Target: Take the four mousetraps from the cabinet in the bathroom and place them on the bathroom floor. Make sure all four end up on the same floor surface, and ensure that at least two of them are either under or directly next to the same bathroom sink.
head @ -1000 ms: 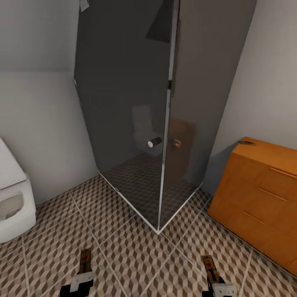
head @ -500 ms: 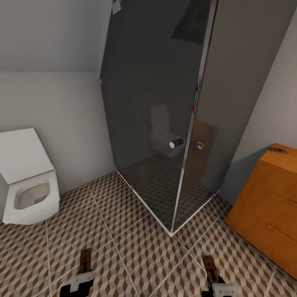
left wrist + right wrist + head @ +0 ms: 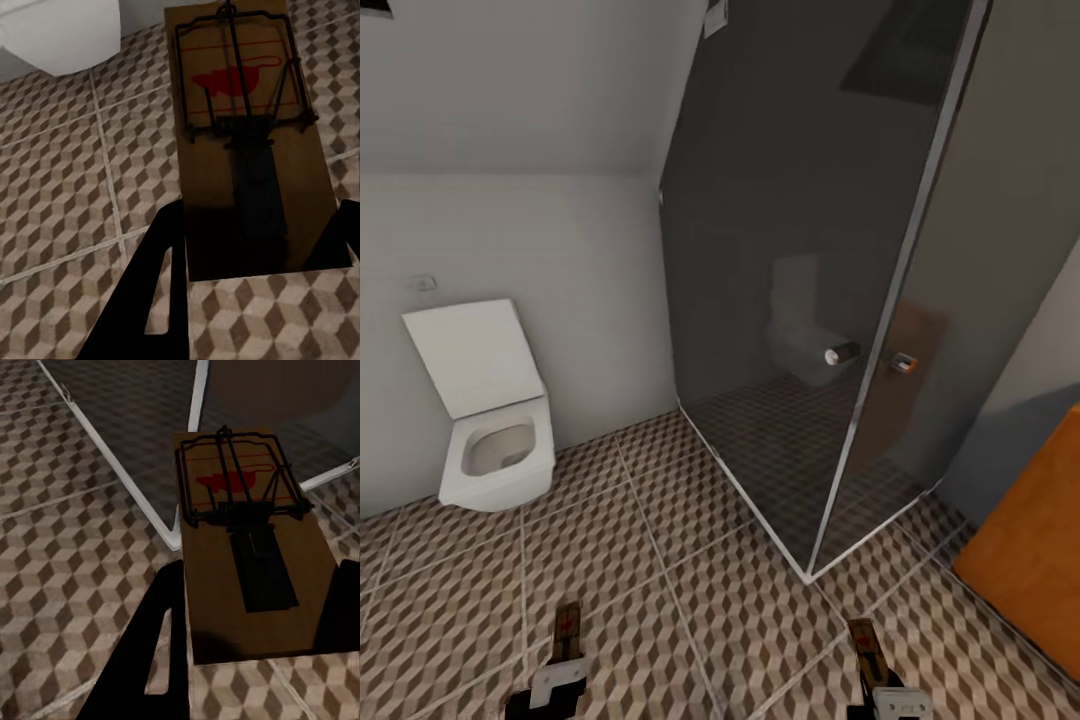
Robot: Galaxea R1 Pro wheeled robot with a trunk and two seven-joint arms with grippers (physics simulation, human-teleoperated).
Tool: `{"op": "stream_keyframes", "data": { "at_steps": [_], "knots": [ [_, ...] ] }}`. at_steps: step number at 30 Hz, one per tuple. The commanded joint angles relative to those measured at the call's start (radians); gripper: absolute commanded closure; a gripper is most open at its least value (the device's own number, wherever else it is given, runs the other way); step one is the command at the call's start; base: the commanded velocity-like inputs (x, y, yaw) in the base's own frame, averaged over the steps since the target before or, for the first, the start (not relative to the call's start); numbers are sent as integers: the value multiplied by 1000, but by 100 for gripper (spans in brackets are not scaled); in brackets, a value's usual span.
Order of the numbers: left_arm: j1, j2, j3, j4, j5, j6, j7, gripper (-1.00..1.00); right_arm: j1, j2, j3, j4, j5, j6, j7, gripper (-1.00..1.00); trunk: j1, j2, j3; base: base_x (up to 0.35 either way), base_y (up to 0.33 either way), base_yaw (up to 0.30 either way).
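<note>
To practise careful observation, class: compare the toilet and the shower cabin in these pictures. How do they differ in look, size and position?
The toilet is white and opaque; the shower cabin has dark, see-through glass walls with pale metal edges. The toilet is low and squat; the shower cabin rises past the head view's top edge. The toilet hangs at that view's left against the white wall, the shower cabin right of it. The cabin stands on the cube-patterned bathroom floor; the toilet hangs just above it.

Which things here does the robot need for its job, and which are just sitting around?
For the job:
left gripper holding a mousetrap
right gripper holding another mousetrap
bathroom floor
orange-brown cabinet

Just there:
white toilet
glass shower stall
</note>
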State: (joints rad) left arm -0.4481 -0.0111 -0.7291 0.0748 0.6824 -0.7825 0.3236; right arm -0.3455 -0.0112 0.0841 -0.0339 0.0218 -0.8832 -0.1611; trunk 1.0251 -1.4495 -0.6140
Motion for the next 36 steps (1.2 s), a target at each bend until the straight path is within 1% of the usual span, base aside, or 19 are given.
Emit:
{"op": "stream_keyframes", "data": {
  "at_steps": [1,36],
  "knots": [
    [-1,-1,-6,3,-8,-1,11,100,0,0,8,0,1,-2,-9,100,0,-1,-1,0,0,285],
    [-1,-3,-6,3,-8,-1,11,100,0,9,8,0,3,-2,-9,100,0,-1,-1,0,0,285]
  ]
}}
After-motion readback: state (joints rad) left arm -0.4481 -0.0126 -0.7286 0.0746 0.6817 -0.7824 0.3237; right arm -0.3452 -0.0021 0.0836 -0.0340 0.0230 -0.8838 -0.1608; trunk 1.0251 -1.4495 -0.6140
